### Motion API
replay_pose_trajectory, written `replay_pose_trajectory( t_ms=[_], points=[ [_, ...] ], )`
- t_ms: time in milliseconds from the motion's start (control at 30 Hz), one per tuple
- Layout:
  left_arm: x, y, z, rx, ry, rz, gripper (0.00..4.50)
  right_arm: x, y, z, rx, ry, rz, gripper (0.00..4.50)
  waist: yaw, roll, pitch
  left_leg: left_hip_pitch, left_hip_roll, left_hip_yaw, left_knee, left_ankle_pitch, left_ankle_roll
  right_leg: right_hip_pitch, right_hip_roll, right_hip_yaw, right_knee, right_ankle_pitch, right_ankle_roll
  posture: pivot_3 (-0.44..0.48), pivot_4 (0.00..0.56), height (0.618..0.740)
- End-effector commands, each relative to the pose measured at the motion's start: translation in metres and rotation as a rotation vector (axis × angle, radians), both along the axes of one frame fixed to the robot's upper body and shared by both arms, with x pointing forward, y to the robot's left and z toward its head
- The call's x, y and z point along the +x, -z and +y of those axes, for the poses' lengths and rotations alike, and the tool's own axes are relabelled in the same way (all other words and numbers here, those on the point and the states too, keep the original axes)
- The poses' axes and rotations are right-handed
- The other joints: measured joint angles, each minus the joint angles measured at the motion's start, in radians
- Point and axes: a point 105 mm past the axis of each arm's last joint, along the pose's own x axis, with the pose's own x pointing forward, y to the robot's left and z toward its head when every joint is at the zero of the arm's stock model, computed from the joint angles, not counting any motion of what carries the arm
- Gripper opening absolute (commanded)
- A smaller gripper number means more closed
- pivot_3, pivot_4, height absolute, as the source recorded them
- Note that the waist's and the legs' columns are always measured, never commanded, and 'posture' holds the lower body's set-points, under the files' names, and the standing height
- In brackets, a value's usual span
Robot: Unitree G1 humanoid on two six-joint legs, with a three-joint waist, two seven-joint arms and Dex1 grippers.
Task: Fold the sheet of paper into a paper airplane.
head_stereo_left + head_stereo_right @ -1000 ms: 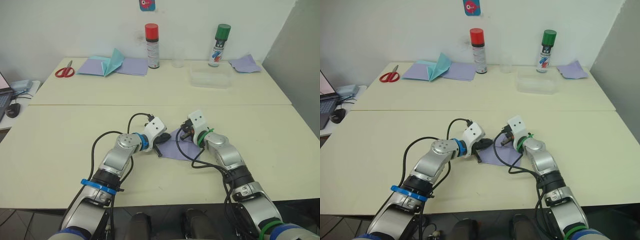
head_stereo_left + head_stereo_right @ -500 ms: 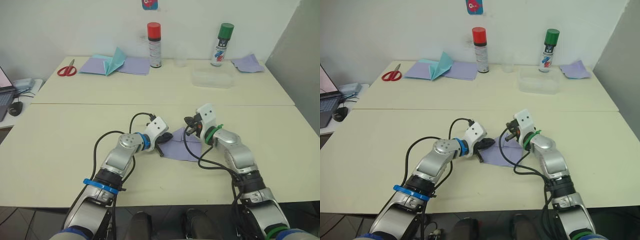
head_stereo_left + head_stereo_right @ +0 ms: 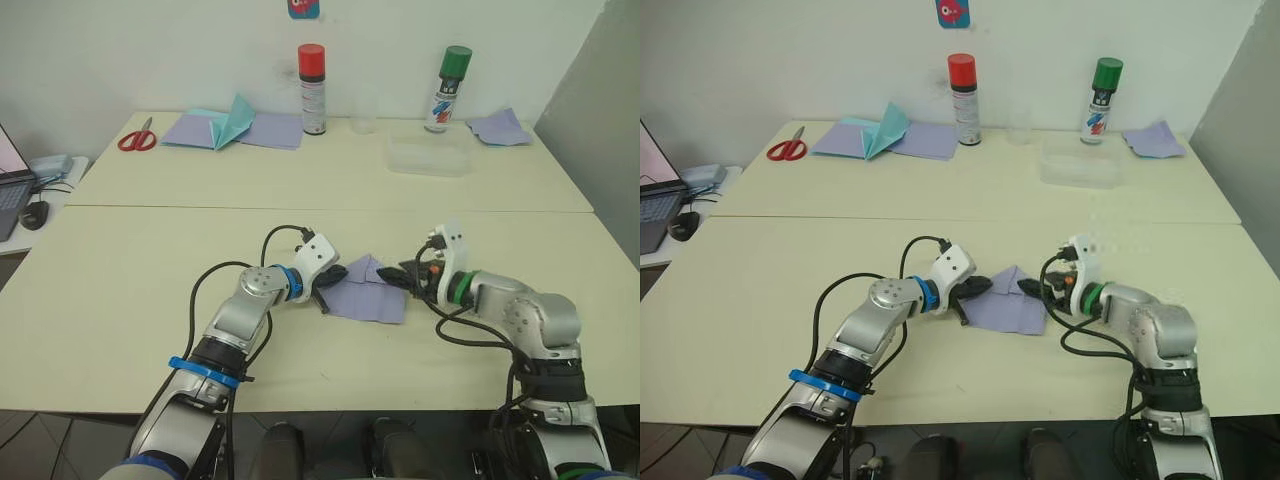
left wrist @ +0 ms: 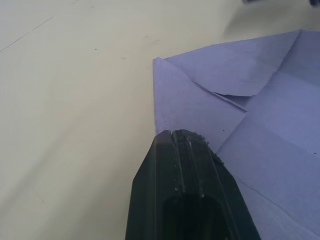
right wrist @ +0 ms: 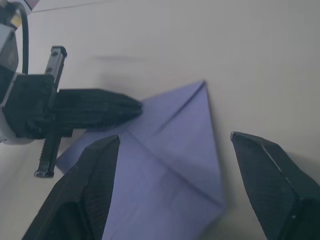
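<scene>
The paper [image 3: 368, 296] lies flat on the near surface [image 3: 120, 280] between the two arms, its far corners folded in to a point. The left gripper [image 3: 330, 279] has its fingers pressed together, tip resting on the paper's left edge. The right gripper [image 3: 406, 277] sits just beside the paper's right edge, fingers [image 5: 97, 180] spread wide, gripping nothing.

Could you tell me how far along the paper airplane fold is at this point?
Early. Done: the sheet has one corner folded in and shows creases. In hand: the left gripper, shut, presses on the sheet's edge, while the right gripper is open just off its other side. Left: the remaining folds; no pointed dart shape yet.
</scene>
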Motion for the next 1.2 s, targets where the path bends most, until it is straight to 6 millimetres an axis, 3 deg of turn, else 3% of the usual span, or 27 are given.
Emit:
replay_pose_trajectory(
  t_ms=[33,200,533,633,900,1067,1200],
  points=[
    [-0.007,0.026,0.003,0.068,-0.006,0.074,0.0,0.0,-0.004,-0.01,0.038,0.06,0.03,3.48,0.0,0.0,0.0,0.0,0.0,0.0,0.0,0.0,0.0,0.0,0.0,0.0,0.0,0.0,0.0,0.0,0.15,0.74],
    [-0.009,0.027,0.003,0.068,-0.002,0.078,0.0,-0.003,0.002,-0.017,0.063,0.1,0.088,3.48,0.0,0.0,0.0,-0.001,0.0,-0.001,0.0,0.0,0.0,-0.001,0.0,0.0,-0.001,0.0,0.0,0.0,0.15,0.74],
    [-0.009,0.027,0.002,0.072,0.0,0.078,0.0,-0.006,0.005,0.006,0.268,0.124,0.24,3.48,-0.001,0.0,0.0,-0.002,0.0,-0.001,0.0,0.0,0.0,-0.001,0.001,-0.001,-0.001,0.0,0.0,0.0,0.15,0.74],
    [-0.008,0.027,0.002,0.073,-0.003,0.076,0.0,-0.003,0.002,0.006,0.302,0.145,0.255,2.87,-0.001,0.0,0.0,-0.002,0.0,-0.001,0.0,0.0,0.0,-0.001,0.001,-0.001,-0.001,0.0,0.0,0.0,0.15,0.74],
    [-0.01,0.024,-0.003,0.053,0.011,0.081,0.0,-0.002,0.002,0.0,0.288,0.166,0.262,0.02,0.0,0.001,0.0,-0.004,0.0,-0.001,-0.001,0.0,0.0,-0.002,0.0,-0.001,-0.003,0.0,0.0,0.0,0.15,0.74],
    [-0.01,0.017,-0.008,0.037,0.037,0.082,0.0,0.001,-0.003,0.001,0.223,0.126,0.207,0.02,0.0,0.001,0.0,-0.004,-0.001,-0.001,-0.001,0.0,0.0,-0.002,0.0,-0.001,-0.003,0.0,0.0,0.0,0.15,0.74],
    [-0.011,0.017,-0.009,0.039,0.048,0.095,0.0,0.0,-0.019,0.016,0.209,0.024,0.136,0.02,0.0,0.001,0.0,-0.005,-0.001,-0.001,-0.001,0.0,0.0,-0.002,0.0,-0.001,-0.005,0.0,0.001,0.0,0.15,0.74]
  ],
)
